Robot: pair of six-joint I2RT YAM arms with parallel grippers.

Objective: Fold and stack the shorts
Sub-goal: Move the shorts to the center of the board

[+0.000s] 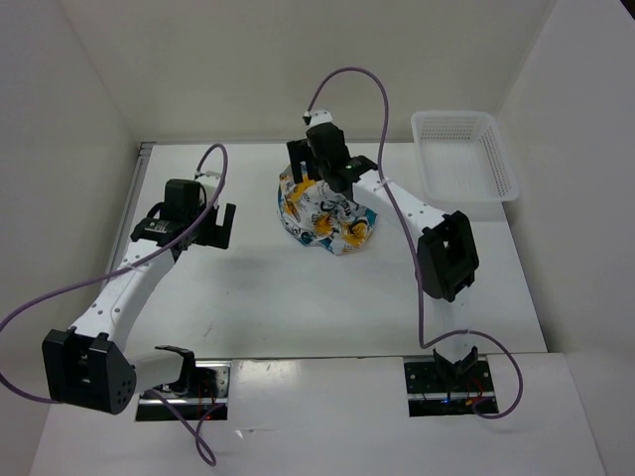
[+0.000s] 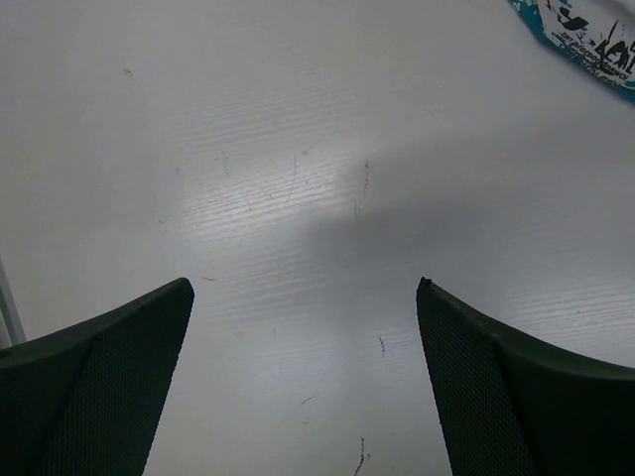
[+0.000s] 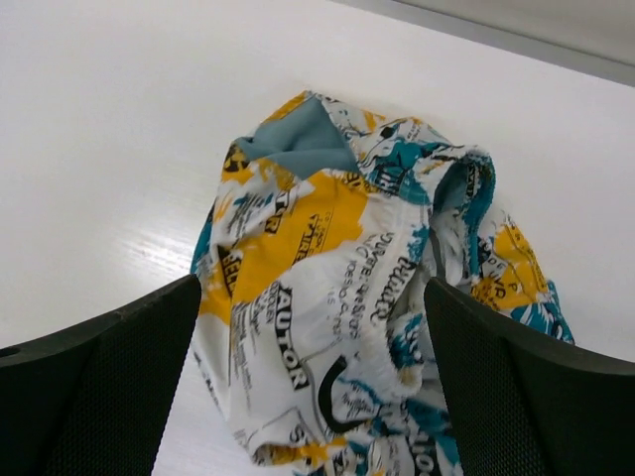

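The shorts [image 1: 323, 214] lie in a crumpled heap at the middle back of the table, white with teal, yellow and black print. My right gripper [image 1: 325, 184] hangs over their far side, open. In the right wrist view the shorts [image 3: 337, 248] fill the gap between the two wide-spread fingers of that gripper [image 3: 310, 288], and neither pad visibly presses the cloth. My left gripper [image 1: 195, 236] is open to the left of the heap, over bare table. In the left wrist view nothing lies between that gripper's [image 2: 305, 288] fingers, and only an edge of the shorts [image 2: 585, 40] shows at the top right.
A white plastic mesh basket [image 1: 501, 164] stands at the back right corner of the table. White walls close the table in on the left, back and right. Purple cables loop above both arms.
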